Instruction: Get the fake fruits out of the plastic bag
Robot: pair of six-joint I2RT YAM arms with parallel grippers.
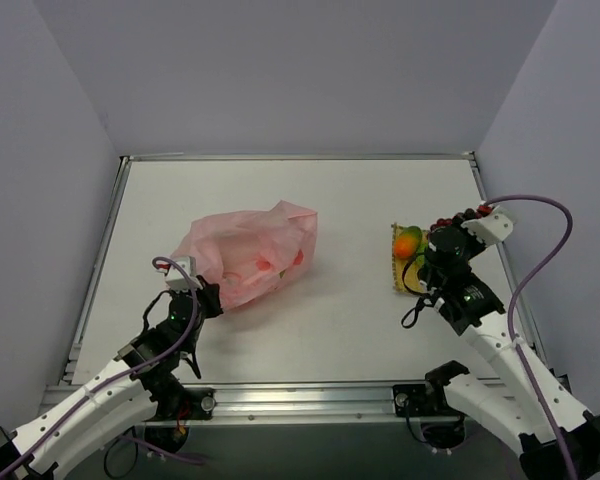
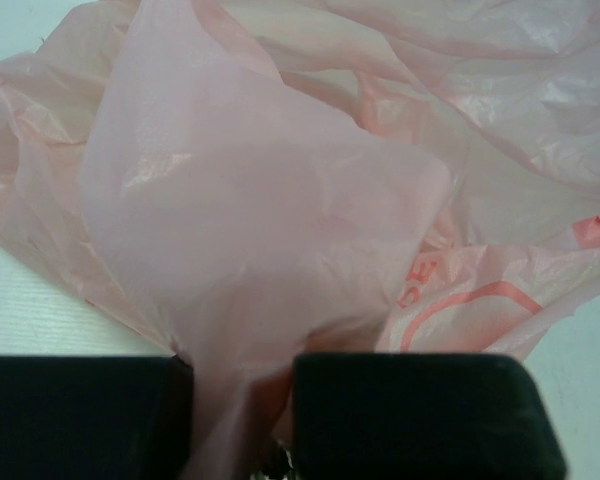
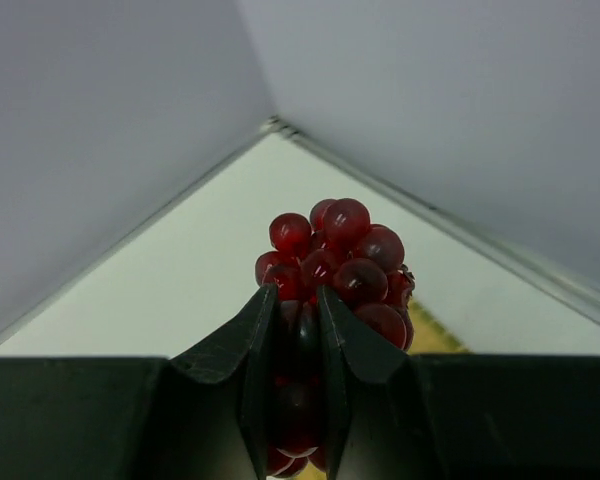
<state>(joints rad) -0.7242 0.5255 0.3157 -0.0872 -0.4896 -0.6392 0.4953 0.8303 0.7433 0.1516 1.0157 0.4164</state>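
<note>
The pink plastic bag (image 1: 250, 250) lies crumpled left of the table's middle, with red printed marks on it. My left gripper (image 1: 202, 292) is shut on the bag's near edge; the bag (image 2: 280, 190) fills the left wrist view, its film pinched between my fingers (image 2: 410, 410). The orange-red and green mango (image 1: 408, 242) lies on the yellow woven mat (image 1: 398, 268). My right gripper (image 1: 458, 222) is shut on the dark red grape bunch (image 3: 335, 260), held above the mat's right side. The grapes (image 1: 470, 214) show by the wrist. The lime-green fruit and the pear are hidden.
Grey walls stand close on the left, back and right. A raised metal rim (image 1: 300, 157) runs along the table's far edge, and a rail (image 1: 300, 392) along the near edge between the arm bases.
</note>
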